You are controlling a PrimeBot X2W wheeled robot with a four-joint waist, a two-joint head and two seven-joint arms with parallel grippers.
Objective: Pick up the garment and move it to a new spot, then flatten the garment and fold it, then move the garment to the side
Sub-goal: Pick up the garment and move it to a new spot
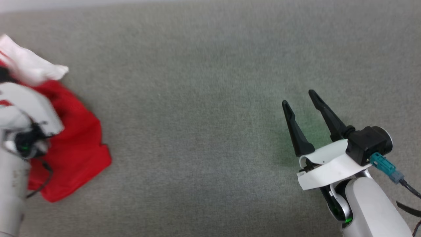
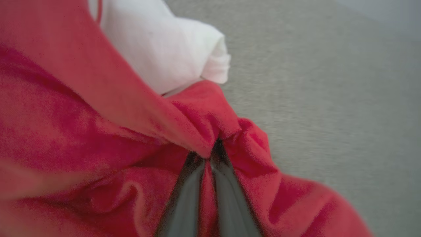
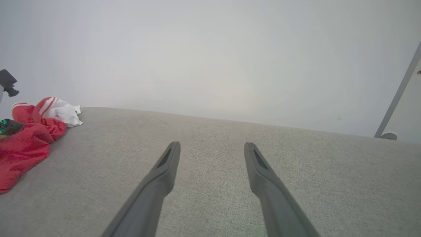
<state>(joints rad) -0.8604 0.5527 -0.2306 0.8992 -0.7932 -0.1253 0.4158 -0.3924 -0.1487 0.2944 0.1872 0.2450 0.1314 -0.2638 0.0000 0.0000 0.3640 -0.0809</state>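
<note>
As the grey cloth-covered table [image 1: 204, 98] spreads across our head view, the garment [image 1: 75, 144] lies bunched at its left side, the red body crumpled on the surface. Our right hand [image 1: 297, 98] hovers well apart from it at the lower right, fingers spread and holding nothing. Our left hand [image 2: 210, 154] has its two fingers pinched together on a fold of the red fabric. A white sleeve [image 1: 29, 64] pokes out at the bundle's far end.
</note>
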